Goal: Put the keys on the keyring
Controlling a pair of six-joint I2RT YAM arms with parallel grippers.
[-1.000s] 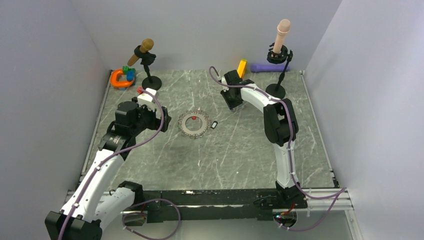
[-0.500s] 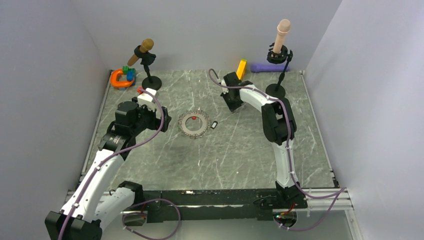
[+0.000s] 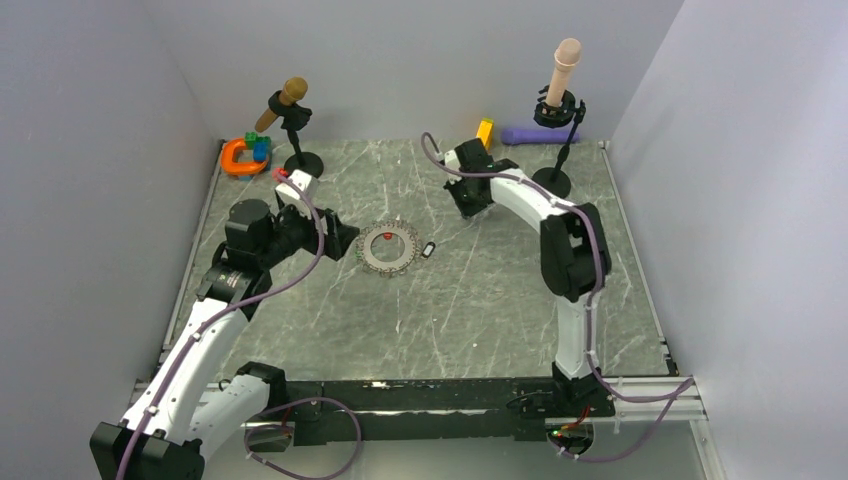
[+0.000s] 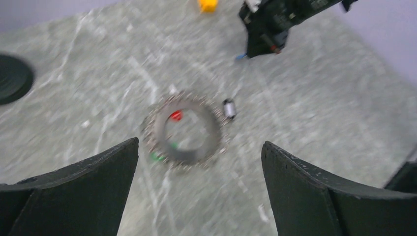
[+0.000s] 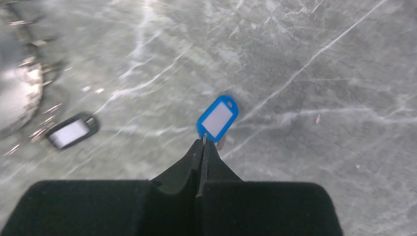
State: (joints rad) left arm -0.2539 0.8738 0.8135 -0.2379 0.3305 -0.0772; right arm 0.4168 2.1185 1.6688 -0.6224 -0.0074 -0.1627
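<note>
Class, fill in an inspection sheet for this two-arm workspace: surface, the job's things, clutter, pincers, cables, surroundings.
Surface: grey marbled table, flat.
Job's things: keyring lies flat at centre; red key inside it; black key beside its rim; blue key apart from it.
Clutter: orange toy, yellow block, purple piece, two stands at the far edge.
Pincers: left pincer open, beside the keyring; right pincer shut on the blue key's end away from its hole.
Cables: purple cables along both arms.
Surroundings: plain grey walls; nothing else seen.
</note>
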